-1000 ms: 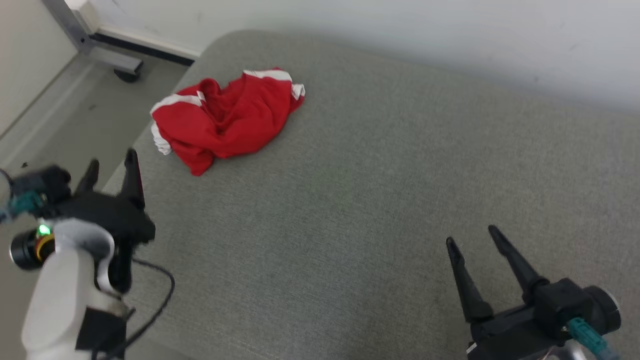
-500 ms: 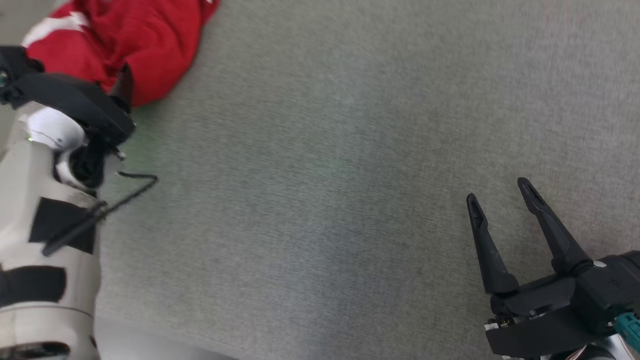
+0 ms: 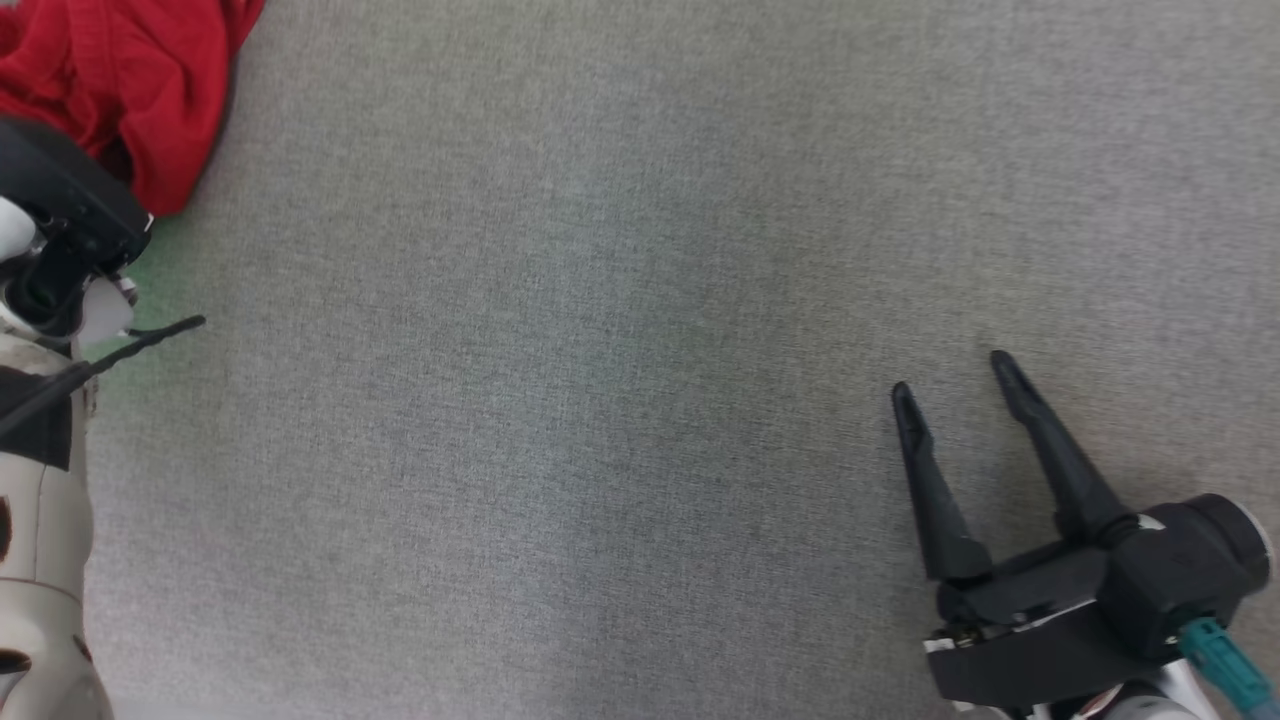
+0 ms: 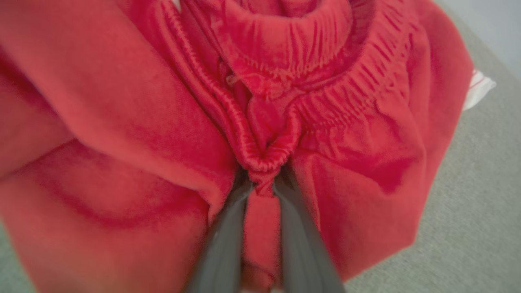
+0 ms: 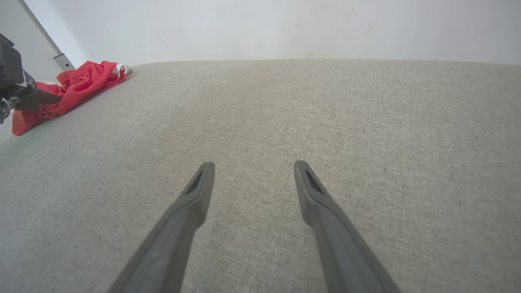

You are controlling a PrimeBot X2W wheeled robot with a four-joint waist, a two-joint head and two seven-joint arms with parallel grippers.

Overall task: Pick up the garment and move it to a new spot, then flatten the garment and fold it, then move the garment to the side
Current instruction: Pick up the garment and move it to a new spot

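Left gripper (image 4: 262, 183); seemingly pinched on garment (image 4: 122, 101) waistband; cloth bunched around fingertips

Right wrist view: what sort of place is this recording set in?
Probably an indoor test room, not a home: a broad grey fabric-covered surface stands against a bare white wall, a metal frame post rises beside its far corner, and crumpled red shorts lie on it.
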